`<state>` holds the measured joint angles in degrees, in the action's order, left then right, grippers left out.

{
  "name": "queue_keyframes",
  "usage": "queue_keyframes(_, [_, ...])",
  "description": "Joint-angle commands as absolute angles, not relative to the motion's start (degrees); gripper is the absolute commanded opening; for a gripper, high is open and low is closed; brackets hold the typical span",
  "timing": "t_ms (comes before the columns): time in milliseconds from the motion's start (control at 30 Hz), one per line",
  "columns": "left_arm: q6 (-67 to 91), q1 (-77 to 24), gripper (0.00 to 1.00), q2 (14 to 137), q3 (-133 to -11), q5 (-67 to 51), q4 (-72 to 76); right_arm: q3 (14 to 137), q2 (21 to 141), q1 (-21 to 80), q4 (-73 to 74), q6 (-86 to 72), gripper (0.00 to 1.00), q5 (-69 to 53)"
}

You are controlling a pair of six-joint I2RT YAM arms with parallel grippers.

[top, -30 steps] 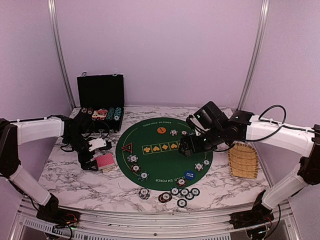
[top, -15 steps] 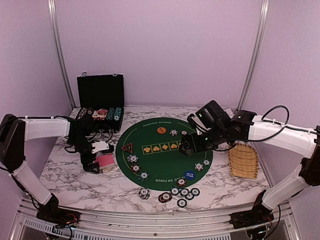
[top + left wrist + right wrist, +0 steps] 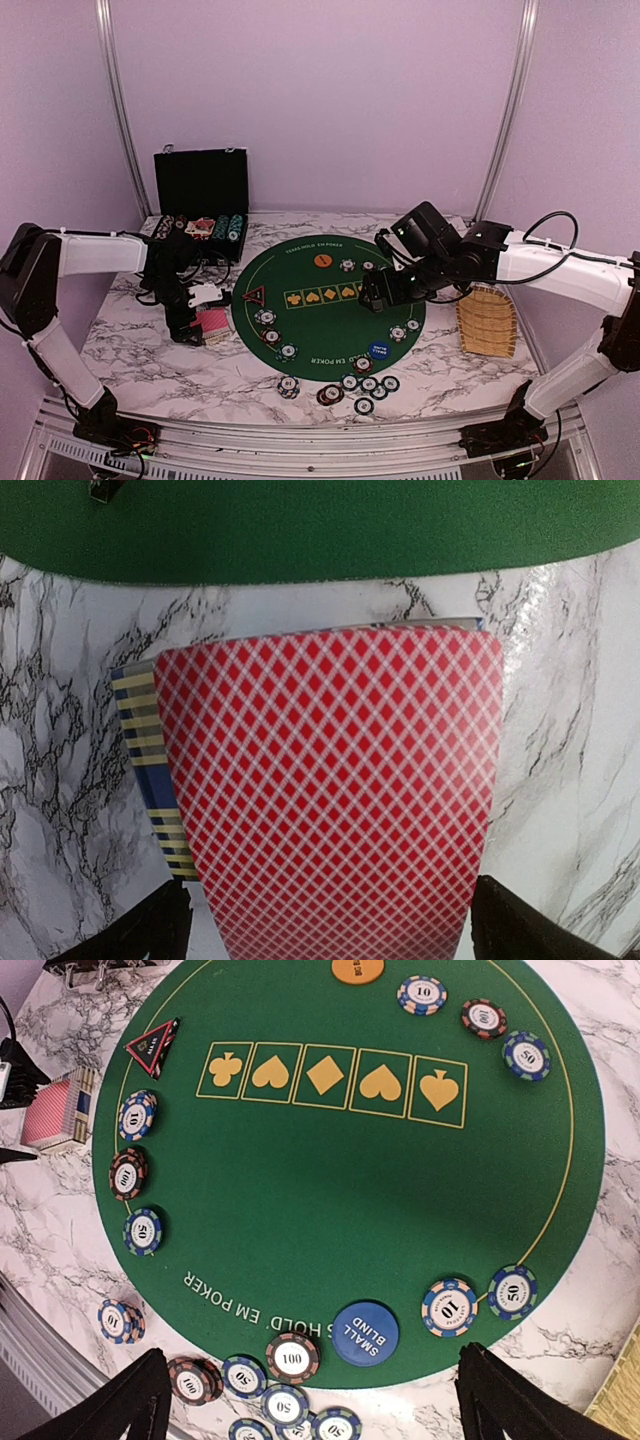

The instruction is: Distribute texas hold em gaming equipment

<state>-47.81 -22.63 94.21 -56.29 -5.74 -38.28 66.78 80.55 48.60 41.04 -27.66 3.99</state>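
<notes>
**A:** Which containers are out, and what's in them?

**B:** The black chip case (image 3: 200,205) stands open on the desk (image 3: 140,350) at about 10 o'clock from the green mat (image 3: 330,1190), lid upright. Its tray holds a row of teal chips (image 3: 235,228) at the right end and darker ones at the left. Something red and white sits between them, too small to tell. The wicker basket (image 3: 487,320) lies at the mat's 3 o'clock.

**A:** Count what's on the mat.

**B:** Nine chip piles (image 3: 135,1115): three around 9 o'clock, three at 1, two at 4, one near 6 by the edge. There are three markers: the orange button (image 3: 358,968) at 12, the triangular marker (image 3: 152,1045) near 10 and the blue button (image 3: 365,1333) at 5.

**A:** And off it?

**B:** Five loose chips (image 3: 369,384) and two small stacks, as far as I can count, are clustered on the marble at 6 o'clock. One deck of red-backed cards (image 3: 330,790) lies at 9, on top of a striped box (image 3: 140,760).

**A:** The grippers?

**B:** The left gripper (image 3: 330,930) is spread wide, one finger either side of the deck. I cannot tell whether it touches. The right gripper (image 3: 325,1410) hangs wide over the mat, holding nothing.
</notes>
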Motion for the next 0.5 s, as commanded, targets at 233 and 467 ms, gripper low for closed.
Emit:
queue_keyframes(233, [-48.23,-22.88,0.99,96.68,-57.39,-2.99,-36.15,67.33,79.28,49.03,41.34,-28.48,0.97,4.15])
queue_keyframes(467, [-49.20,-22.92,0.99,97.67,-56.74,-2.10,-35.23,66.84,79.42,48.99,41.08,-28.67,0.97,3.97])
